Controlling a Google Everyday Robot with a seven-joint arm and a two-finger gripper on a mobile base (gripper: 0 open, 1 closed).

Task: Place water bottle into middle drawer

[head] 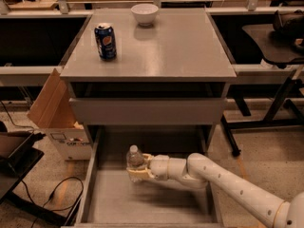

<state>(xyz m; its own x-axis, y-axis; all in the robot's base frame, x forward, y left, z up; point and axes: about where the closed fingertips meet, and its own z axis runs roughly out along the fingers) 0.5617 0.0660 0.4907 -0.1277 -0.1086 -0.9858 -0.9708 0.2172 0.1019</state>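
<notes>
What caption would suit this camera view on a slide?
The tool holds the water bottle upright inside the open middle drawer; soda can and bowl sit on the cabinet top.
</notes>
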